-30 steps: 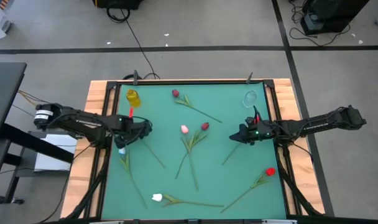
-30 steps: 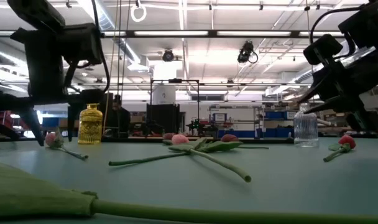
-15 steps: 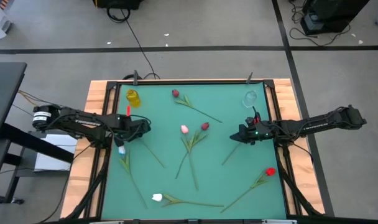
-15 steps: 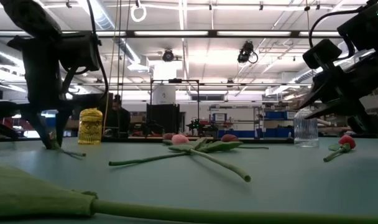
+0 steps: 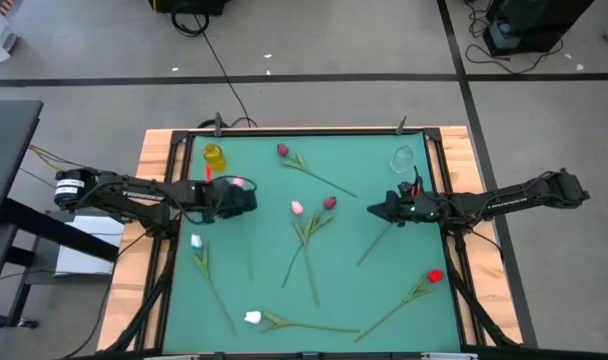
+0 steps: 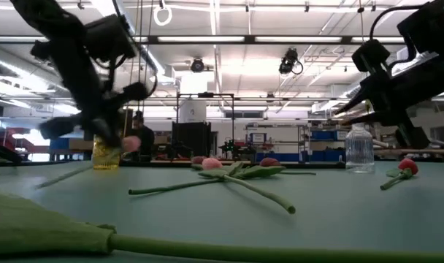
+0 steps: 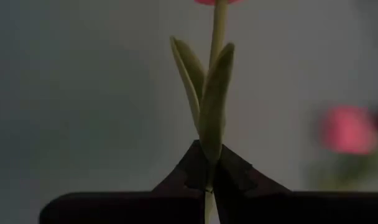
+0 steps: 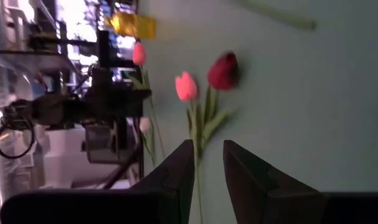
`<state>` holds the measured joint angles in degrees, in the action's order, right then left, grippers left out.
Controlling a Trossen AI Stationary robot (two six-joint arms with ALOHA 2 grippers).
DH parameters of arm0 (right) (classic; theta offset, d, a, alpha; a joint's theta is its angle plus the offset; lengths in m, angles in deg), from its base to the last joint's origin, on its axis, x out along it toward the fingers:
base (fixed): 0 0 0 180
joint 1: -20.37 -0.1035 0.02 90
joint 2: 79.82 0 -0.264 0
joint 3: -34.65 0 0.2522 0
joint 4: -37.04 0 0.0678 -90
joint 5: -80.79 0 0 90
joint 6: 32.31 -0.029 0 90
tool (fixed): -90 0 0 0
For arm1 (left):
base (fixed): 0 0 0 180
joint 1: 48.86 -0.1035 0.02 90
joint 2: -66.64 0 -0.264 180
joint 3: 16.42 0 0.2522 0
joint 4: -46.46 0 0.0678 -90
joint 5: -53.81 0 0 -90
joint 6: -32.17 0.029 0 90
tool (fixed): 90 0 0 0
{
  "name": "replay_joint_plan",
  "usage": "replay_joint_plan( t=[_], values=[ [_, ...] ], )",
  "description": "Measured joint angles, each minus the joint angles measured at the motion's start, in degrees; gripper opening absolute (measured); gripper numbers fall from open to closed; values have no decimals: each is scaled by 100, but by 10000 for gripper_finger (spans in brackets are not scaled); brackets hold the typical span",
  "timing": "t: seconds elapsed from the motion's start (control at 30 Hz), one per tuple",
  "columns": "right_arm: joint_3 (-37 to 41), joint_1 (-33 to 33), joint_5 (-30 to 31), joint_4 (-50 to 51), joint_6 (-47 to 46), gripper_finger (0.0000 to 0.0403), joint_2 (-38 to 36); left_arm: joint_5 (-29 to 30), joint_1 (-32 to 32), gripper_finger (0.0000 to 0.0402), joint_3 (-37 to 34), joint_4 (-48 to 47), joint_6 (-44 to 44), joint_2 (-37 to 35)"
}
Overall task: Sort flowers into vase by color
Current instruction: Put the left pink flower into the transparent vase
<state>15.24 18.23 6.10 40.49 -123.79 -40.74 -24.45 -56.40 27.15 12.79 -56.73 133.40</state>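
My left gripper (image 5: 249, 198) is shut on a pink tulip, whose bud (image 5: 238, 183) is raised near the yellow vase (image 5: 214, 156). My right gripper (image 5: 372, 209) hovers above the table near the clear vase (image 5: 401, 158). Its fingers stand slightly apart (image 8: 207, 163) with nothing between them. A green stem (image 5: 376, 246) lies on the mat and runs under it. A pink tulip (image 5: 296, 207) and a dark red tulip (image 5: 329, 202) lie crossed mid-table. Other flowers lie flat on the mat: dark red (image 5: 282, 150), bright red (image 5: 435, 275), white (image 5: 252, 317) and a pale one (image 5: 196, 241). My left gripper pinches the pink tulip's stem (image 7: 208, 190) between its two fingers, just below the pair of leaves (image 7: 211, 112). The fingers come steeply down from the table's left and lie across the stem. The bud is lifted clear, and the long stem (image 5: 250, 255) slants down toward the near side.
Black rails (image 5: 154, 200) frame the green mat (image 5: 334, 290). Both vases stand at the far edge, yellow on the left and clear on the right. Stems are spread over the mat's middle and near part.
My left gripper has shut on the pink tulip's stem on the mat. It has risen, tipped up from pointing down, and gone toward the far right. The bud has lifted clear and the stem has swung round. My right gripper has moved slightly toward the far edge.
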Motion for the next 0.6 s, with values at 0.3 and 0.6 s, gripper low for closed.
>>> replay_joint_plan(
  t=[0.3, 0.6],
  values=[
    [0, 46, 542, -788, 629, 97, 20, -174, -379, 17, 8, 3544, 3474, -7],
    [-902, 356, 822, -1407, 2214, 97, 434, -1616, -927, 17, 318, 4933, 5385, 398]
  ],
)
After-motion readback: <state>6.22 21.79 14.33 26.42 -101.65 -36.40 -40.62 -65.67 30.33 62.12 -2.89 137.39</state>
